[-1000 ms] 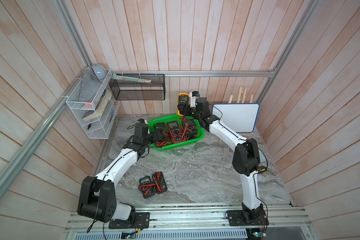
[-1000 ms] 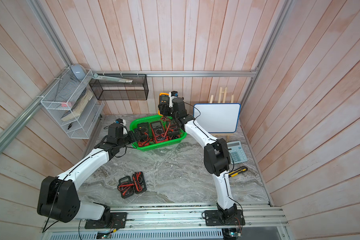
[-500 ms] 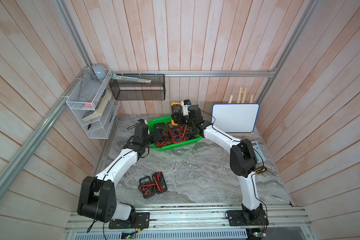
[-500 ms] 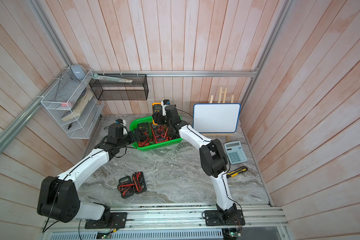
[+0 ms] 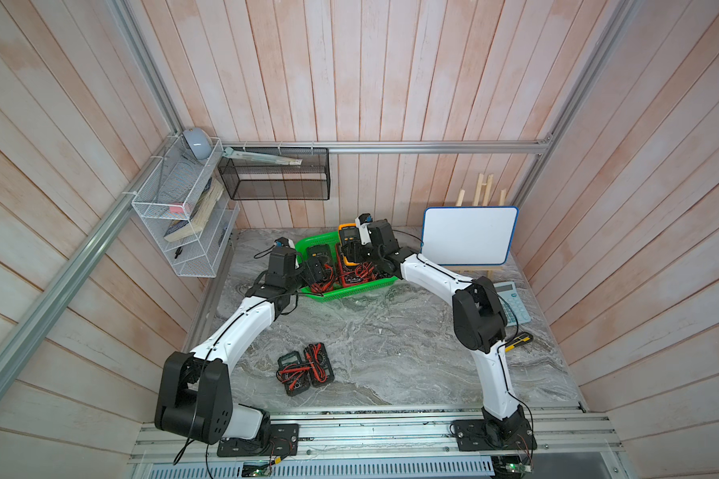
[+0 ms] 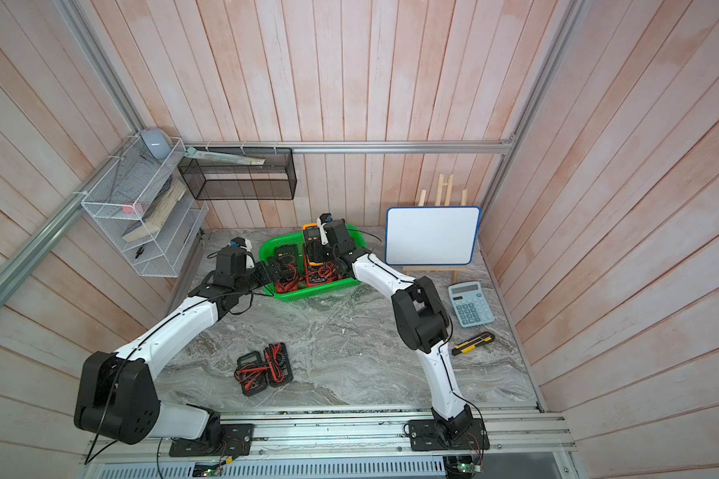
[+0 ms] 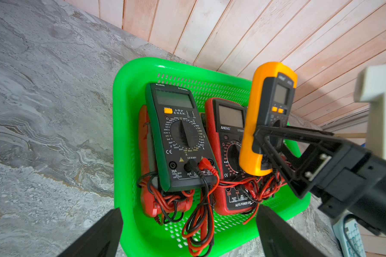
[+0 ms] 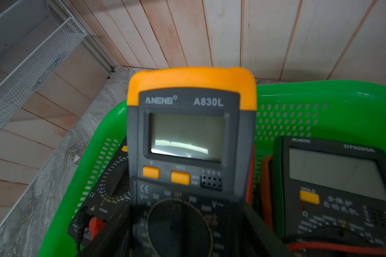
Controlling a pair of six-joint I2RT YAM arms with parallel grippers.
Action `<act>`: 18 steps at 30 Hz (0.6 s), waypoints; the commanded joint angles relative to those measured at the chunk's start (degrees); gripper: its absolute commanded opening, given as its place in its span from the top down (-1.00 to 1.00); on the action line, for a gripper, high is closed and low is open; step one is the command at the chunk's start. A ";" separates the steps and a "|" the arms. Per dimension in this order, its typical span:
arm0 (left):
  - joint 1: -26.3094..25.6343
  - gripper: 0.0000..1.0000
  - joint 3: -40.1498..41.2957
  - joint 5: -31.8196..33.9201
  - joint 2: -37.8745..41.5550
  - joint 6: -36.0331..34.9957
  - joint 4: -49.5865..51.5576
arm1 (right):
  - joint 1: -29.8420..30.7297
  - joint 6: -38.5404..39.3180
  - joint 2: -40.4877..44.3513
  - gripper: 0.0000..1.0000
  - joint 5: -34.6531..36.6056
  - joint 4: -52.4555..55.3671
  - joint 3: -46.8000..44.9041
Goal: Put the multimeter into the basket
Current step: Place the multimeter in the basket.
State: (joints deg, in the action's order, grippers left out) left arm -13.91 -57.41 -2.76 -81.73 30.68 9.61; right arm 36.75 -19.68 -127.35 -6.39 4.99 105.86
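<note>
We hold the orange multimeter (image 7: pixel 265 106) display end up over the green basket (image 7: pixel 124 124), our right pincer (image 7: pixel 263 144) clamped on its lower half. Below it in the basket lie a green multimeter (image 7: pixel 178 133) and a red multimeter (image 7: pixel 228 133) with tangled leads. Our left pincer (image 7: pixel 187 233) hangs wide and empty at the basket's edge. Two more meters (image 5: pixel 306 369) lie on the desk (image 5: pixel 391 344).

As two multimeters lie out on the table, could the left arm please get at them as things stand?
Probably yes: the left end effector is open and empty, and the multimeters lie uncovered on the left half of the table.
</note>
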 commanded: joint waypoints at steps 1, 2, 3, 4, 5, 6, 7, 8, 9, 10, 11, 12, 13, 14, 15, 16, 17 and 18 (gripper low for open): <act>0.23 -0.99 0.74 -0.89 0.15 0.35 -0.81 | 1.48 1.04 -2.71 -0.13 0.07 6.29 2.53; 0.20 -0.99 0.80 -0.92 0.16 0.37 -0.89 | 1.61 1.17 -2.98 -0.21 0.30 6.90 3.16; 0.20 -0.99 0.76 -0.93 0.16 0.31 -0.87 | 1.62 1.14 -3.36 -0.26 0.62 7.38 3.54; 0.20 -0.99 0.80 -0.93 0.17 0.33 -0.95 | 1.61 1.24 -3.63 -0.31 0.83 7.73 4.07; 0.20 -0.99 0.84 -0.92 0.22 0.20 -1.00 | 1.63 1.20 -3.91 -0.39 1.09 8.29 4.74; 0.20 -0.99 0.81 -0.83 0.32 0.17 -0.99 | 1.65 1.14 -4.16 -0.47 1.36 9.00 5.51; 0.20 -0.99 0.83 -0.81 0.26 0.12 -0.98 | 1.68 1.22 -4.46 -0.52 1.63 9.73 6.32; 0.20 -0.99 0.89 -0.84 0.26 0.09 -0.99 | 1.74 1.28 -4.68 -0.57 2.06 10.30 6.87; 0.20 -0.99 0.73 -0.92 0.26 0.15 -0.86 | 1.79 1.23 -4.76 -0.61 2.31 10.86 7.47; 0.23 -0.99 0.63 -1.00 0.17 0.15 -0.74 | 1.84 1.16 -4.76 -0.66 2.45 11.08 7.81; 0.27 -0.99 0.46 -1.01 0.17 0.10 -0.71 | 1.92 1.05 -4.75 -0.70 2.63 11.31 8.07; 0.21 -0.99 0.29 -1.01 0.17 0.00 -0.40 | 1.99 0.95 -4.76 -0.73 2.76 11.31 8.40; 0.25 -0.99 0.28 -1.01 0.22 -0.04 -0.30 | 2.01 0.87 -4.76 -0.77 2.96 11.67 8.90; 0.22 -0.99 0.27 -1.01 0.26 -0.05 -0.25 | 2.01 0.78 -4.82 -0.79 3.04 12.23 9.47; 0.20 -0.99 0.28 -1.01 0.39 -0.01 -0.14 | 2.03 0.78 -4.84 -0.81 3.14 12.70 10.16; 0.23 -0.99 0.28 -1.01 0.36 0.01 -0.11 | 2.09 0.91 -4.84 -0.83 3.41 13.13 10.76; 0.27 -0.99 0.37 -1.01 0.43 0.07 -0.18 | 2.03 0.91 -4.80 -0.84 3.69 13.35 11.23; 0.20 -0.99 0.35 -1.01 0.41 0.15 -0.03 | 2.06 1.03 -4.71 -0.86 4.00 13.62 11.74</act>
State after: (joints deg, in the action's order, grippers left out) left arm -13.91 -57.41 -2.98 -81.73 30.68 9.47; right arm 38.39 -18.85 -131.07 -3.73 15.90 115.04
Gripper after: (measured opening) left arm 0.996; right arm 0.925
